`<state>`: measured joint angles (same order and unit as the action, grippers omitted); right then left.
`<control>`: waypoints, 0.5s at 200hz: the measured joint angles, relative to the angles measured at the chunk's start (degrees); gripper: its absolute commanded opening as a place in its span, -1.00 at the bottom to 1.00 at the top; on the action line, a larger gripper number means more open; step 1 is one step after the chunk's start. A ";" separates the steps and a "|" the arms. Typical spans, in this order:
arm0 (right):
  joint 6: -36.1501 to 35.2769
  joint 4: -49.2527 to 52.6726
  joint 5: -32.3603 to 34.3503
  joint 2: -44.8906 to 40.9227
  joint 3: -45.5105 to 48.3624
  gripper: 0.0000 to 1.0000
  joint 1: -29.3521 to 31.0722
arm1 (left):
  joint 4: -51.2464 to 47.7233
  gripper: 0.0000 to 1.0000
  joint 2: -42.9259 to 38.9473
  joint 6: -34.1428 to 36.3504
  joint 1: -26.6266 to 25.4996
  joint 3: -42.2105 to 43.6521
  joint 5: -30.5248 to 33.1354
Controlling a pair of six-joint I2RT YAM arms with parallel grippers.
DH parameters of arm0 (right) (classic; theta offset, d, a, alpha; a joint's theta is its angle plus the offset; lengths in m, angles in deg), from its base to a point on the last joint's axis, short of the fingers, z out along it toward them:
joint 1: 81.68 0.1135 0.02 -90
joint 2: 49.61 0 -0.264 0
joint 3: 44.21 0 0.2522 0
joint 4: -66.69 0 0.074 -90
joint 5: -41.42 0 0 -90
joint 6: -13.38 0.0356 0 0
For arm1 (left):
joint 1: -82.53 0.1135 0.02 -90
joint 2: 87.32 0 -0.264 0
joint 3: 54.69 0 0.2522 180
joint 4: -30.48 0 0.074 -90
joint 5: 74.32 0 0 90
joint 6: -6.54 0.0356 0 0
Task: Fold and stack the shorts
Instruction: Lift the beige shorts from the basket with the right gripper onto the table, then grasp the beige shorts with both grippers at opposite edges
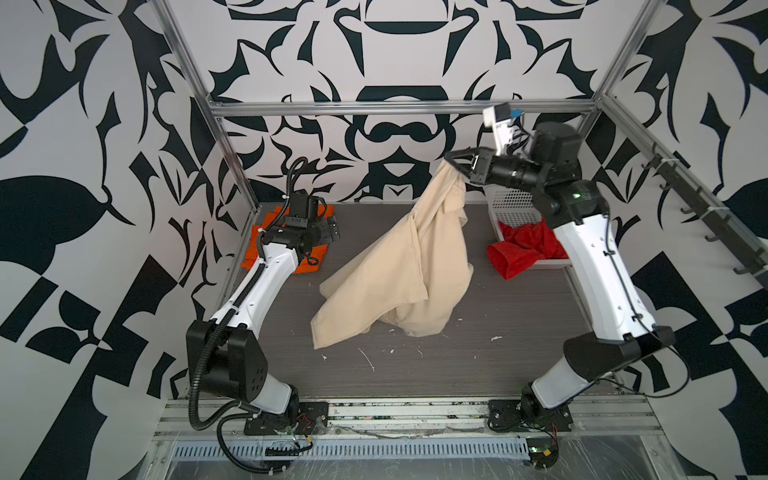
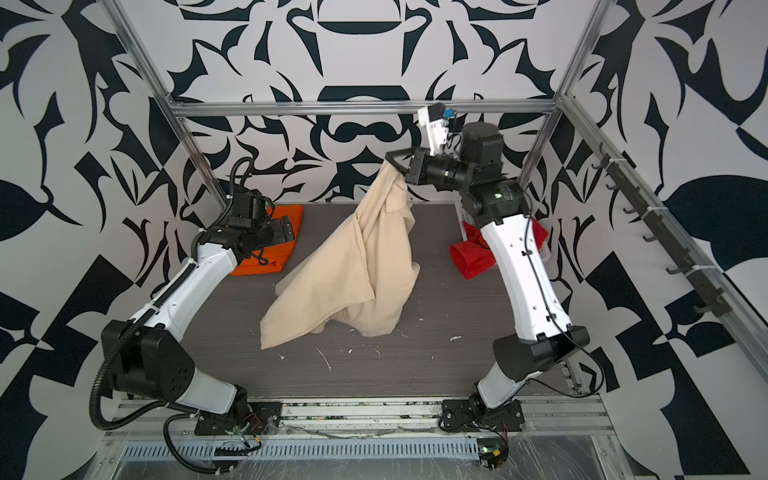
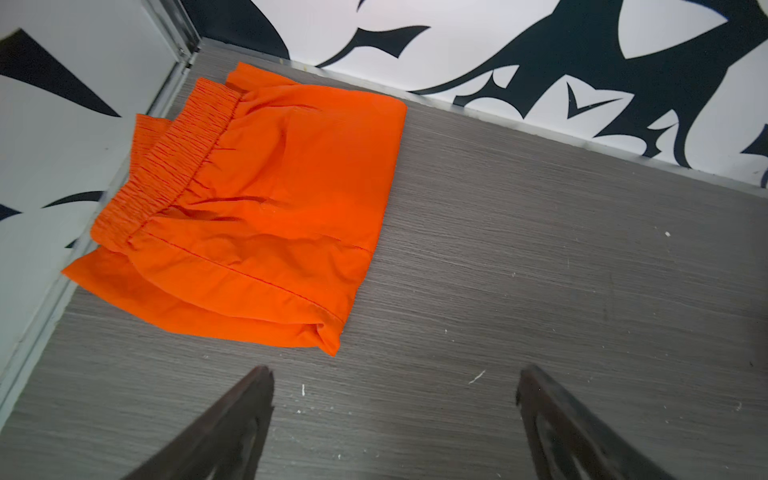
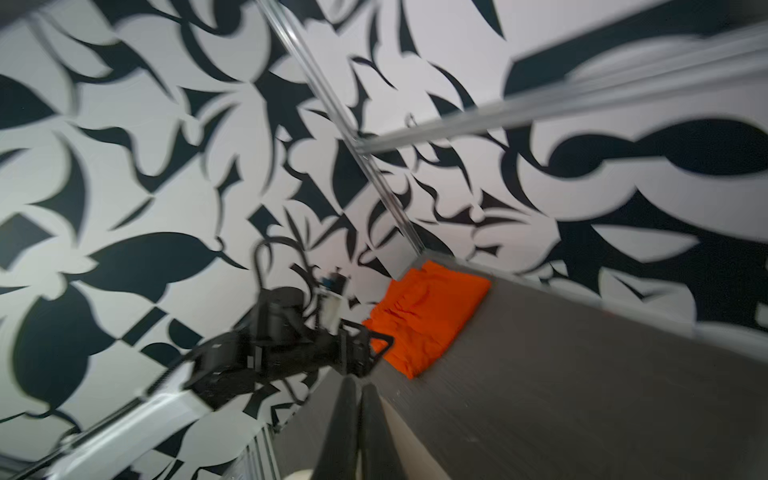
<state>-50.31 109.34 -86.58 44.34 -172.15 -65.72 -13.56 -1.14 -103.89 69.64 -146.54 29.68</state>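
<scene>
Showing orange shorts [image 3: 257, 216] whole: left wrist view only.

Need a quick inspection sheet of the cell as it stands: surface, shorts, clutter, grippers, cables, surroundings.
Surface: grey wood-grain table, scuffed.
Job's things: orange shorts folded flat in the far left corner; beige shorts unfolded, one end lifted, the rest hanging above the table; red shorts crumpled, spilling over the edge of the white basket.
Clutter: white flecks scattered on the table.
Grippers: right gripper shut on the beige shorts; left gripper open, empty, above the table near the orange shorts.
Cables: black corrugated conduit along the left arm; thin cable along the right arm.
Surroundings: black-and-white patterned walls; aluminium frame; hook rail on the right.
</scene>
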 measured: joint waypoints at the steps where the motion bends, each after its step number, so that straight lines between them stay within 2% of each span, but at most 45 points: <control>1: -0.17 0.28 0.87 0.28 0.61 -0.26 0.00 | -0.02 0.91 0.00 0.00 0.00 0.00 0.02; 11: -1.68 1.62 5.44 2.49 3.85 0.09 0.00 | -0.44 0.91 0.00 -0.02 0.00 0.02 0.22; 22: -4.02 4.37 11.61 6.40 5.44 0.30 -0.13 | -1.09 0.92 -0.02 0.00 0.00 0.22 0.15; 44: -8.20 9.75 21.35 13.11 6.73 0.41 -0.42 | -2.49 0.92 -0.02 -0.37 0.00 1.27 -1.09; 60: -10.19 12.70 25.14 13.97 9.42 0.43 -0.59 | -3.02 0.91 -0.63 -1.31 0.00 3.52 -3.72; 77: -11.28 13.31 25.86 10.43 14.23 0.43 -0.59 | -3.82 0.89 -2.40 -3.34 0.00 7.61 -7.52; 100: -11.28 11.32 22.82 -0.13 24.59 0.43 1.36 | -5.42 0.85 -5.84 -7.41 0.00 13.75 -13.33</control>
<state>-61.59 120.66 -63.76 44.21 -147.56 -64.36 -18.98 -6.98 -111.30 69.64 -132.79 16.35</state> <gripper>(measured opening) 0.715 0.935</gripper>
